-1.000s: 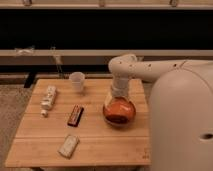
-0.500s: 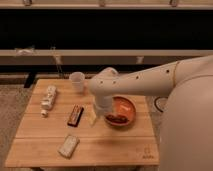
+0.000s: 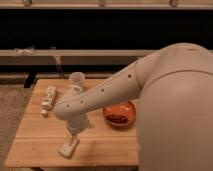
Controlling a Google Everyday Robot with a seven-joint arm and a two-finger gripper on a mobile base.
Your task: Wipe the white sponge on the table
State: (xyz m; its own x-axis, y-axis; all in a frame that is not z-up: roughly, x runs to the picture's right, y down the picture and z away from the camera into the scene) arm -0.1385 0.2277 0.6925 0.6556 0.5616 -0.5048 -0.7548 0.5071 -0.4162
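Now the arm point(image 3: 105, 92) has swung over to the sponge point(image 3: 68, 147), lying flat on the surface point(image 3: 35, 134); the hand point(image 3: 75, 131) hangs just above it, whether open or closed I cannot tell. Pressing down likely comes next.

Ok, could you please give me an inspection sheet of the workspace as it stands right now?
Surface: the table, light wooden plank top.
Job's things: the white sponge lies flat near the front edge, left of centre.
Clutter: an orange bowl at the right; a pale cup at the back; a white lumpy object at the left.
Grippers: the gripper points down at the sponge's far end; whether it touches cannot be told.
Cables: nothing seen.
Surroundings: dark shelving behind the table; carpet to the left.
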